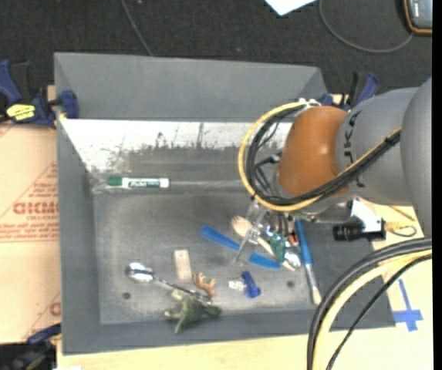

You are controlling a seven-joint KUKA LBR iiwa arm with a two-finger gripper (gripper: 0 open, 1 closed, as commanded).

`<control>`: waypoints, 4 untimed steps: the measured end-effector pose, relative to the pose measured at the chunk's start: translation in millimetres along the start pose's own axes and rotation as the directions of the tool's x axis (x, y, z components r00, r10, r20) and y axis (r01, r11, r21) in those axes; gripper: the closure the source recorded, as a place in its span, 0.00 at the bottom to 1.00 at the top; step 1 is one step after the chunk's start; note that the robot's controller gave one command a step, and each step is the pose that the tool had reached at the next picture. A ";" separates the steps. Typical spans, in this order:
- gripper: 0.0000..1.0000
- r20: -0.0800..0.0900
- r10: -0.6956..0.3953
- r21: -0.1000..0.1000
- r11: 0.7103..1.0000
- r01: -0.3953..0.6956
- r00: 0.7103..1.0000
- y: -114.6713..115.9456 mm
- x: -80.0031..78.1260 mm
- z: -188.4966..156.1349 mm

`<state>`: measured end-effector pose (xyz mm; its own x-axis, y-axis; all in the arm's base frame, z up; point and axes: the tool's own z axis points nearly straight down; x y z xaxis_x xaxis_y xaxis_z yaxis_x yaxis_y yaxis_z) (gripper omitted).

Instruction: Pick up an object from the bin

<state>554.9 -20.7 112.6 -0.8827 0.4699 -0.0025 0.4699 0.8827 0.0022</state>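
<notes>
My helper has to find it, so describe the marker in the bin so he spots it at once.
In the grey bin, look along the foot of the far wall, left side. The marker lies flat there, alone. It is the only white-and-green pen; the other things lie farther forward.

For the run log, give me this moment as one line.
gripper: over blue strips | place: bin right-centre | grasp: cannot tell | elsewhere: green marker by back wall
</notes>
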 end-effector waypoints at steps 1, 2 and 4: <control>0.00 0.009 -0.106 0.000 0.994 0.106 0.994 -13.8 -5.1 34.5; 1.00 0.000 0.304 -0.002 0.953 -0.304 0.953 -6.5 24.9 41.6; 1.00 -0.007 0.301 0.006 0.954 -0.301 0.954 -8.2 27.5 14.3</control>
<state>526.8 -15.0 98.2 -0.7006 0.7135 0.0053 0.7135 0.7006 -0.0027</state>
